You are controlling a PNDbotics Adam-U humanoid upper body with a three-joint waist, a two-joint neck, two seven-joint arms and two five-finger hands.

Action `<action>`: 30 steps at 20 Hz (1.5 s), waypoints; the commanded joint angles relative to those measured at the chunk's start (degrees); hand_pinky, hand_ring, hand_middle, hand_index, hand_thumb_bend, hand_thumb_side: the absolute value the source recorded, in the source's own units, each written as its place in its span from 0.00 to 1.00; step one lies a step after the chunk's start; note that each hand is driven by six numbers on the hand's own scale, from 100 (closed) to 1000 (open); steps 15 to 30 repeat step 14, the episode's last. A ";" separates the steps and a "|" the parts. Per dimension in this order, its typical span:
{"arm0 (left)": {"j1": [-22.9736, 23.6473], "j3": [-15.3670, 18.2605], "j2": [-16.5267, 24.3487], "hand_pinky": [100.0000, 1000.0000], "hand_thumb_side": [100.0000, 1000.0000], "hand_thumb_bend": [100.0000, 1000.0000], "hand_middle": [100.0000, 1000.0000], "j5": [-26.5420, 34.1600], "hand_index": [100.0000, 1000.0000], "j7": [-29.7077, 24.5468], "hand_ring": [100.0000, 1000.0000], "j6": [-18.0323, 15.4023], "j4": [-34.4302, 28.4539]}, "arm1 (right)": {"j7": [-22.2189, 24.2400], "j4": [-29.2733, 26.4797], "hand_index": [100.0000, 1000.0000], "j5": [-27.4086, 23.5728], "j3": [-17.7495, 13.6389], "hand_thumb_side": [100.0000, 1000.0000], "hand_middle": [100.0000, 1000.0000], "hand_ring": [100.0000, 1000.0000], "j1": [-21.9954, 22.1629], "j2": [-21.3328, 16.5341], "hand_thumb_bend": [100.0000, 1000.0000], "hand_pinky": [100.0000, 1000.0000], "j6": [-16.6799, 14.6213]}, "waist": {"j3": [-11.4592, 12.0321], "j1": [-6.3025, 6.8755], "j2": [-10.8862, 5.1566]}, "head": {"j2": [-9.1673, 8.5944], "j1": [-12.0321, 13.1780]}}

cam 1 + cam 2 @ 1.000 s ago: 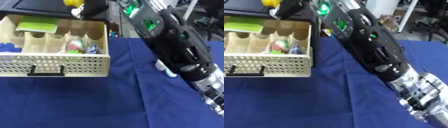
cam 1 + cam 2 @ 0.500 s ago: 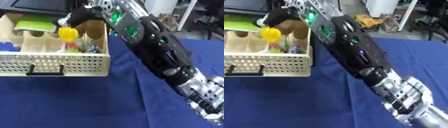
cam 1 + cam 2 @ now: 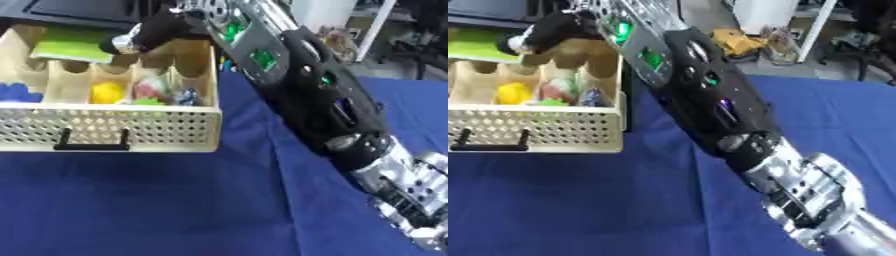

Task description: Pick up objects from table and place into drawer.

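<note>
A pale wooden drawer (image 3: 131, 131) with a perforated front and a black handle (image 3: 91, 145) stands open at the left on the blue cloth. A yellow object (image 3: 108, 92) lies in one of its middle compartments. My right arm reaches across from the lower right, and my right hand (image 3: 147, 33) hovers just above the drawer's back compartments. Its fingers are stretched out and hold nothing. The left hand shows in neither view.
The drawer also holds a green flat thing (image 3: 68, 48) at the back, a blue thing (image 3: 12, 92) at the left, and a red, green and white object (image 3: 152, 91) beside a small bluish one (image 3: 185, 96). Blue cloth (image 3: 175, 200) covers the table.
The yellow object has left my right hand and now lies in a drawer compartment. The hand's fingers have opened above the drawer.
</note>
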 commanded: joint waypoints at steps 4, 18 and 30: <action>-0.49 0.17 0.47 0.31 0.98 0.16 0.58 0.17 0.80 -0.01 0.52 -0.26 -0.75 | -3.21 -5.76 0.72 -3.06 -3.47 0.56 0.53 0.62 -0.50 -2.48 0.54 0.51 2.00 | -0.55 0.93 -1.18 | -0.53 0.56; 0.13 0.90 0.55 0.31 0.98 0.17 0.58 -0.49 0.80 0.67 0.52 -1.11 -0.75 | -11.18 -18.66 0.70 -10.46 -8.32 0.55 0.52 0.60 6.68 -13.84 0.50 0.49 0.89 | -2.26 2.11 -1.02 | -0.55 3.02; 0.13 0.90 0.55 0.31 0.98 0.17 0.58 -0.49 0.80 0.67 0.52 -1.11 -0.75 | -11.18 -18.66 0.70 -10.46 -8.32 0.55 0.52 0.60 6.68 -13.84 0.50 0.49 0.89 | -2.26 2.11 -1.02 | -0.55 3.02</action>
